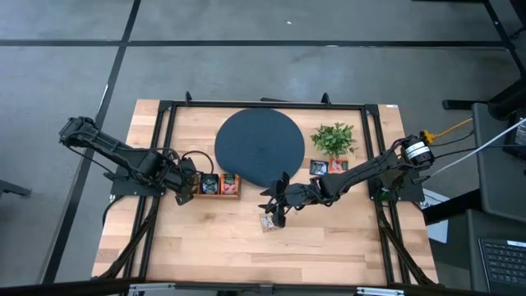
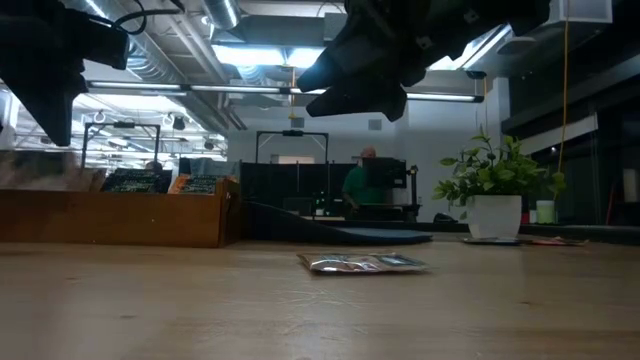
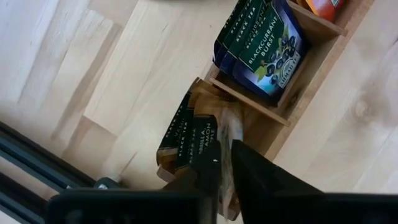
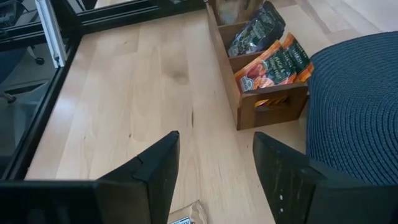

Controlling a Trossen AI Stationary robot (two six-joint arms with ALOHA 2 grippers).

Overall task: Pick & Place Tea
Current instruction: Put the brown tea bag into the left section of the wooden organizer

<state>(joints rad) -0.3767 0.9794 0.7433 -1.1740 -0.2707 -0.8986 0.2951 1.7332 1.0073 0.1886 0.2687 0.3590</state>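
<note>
Hovering at nine o'clock on the desk (image 1: 205, 247), the left gripper (image 3: 225, 163) is reaching into the end compartment of the wooden box (image 1: 215, 186). Its jaws are nearly together around a dark tea sachet (image 3: 198, 138), though I cannot tell whether they are pinching or freeing it; the sachet is standing among its kind, so this looks like a delivery being finished. The middle compartment is holding the blackcurrant sachets (image 3: 267, 50), the far one the orange ones (image 4: 273, 65), apparently sorted by flavour. Toward the centre, at six o'clock of the round dark mat (image 1: 260, 148), the right gripper (image 4: 214, 168) is hanging with jaws spread wide directly above a loose pale sachet (image 2: 365, 263) lying flat on the desk, probably lining up the next pick. More sachets (image 1: 328, 167) are waiting beside the plant (image 1: 334, 138) at two o'clock.
</note>
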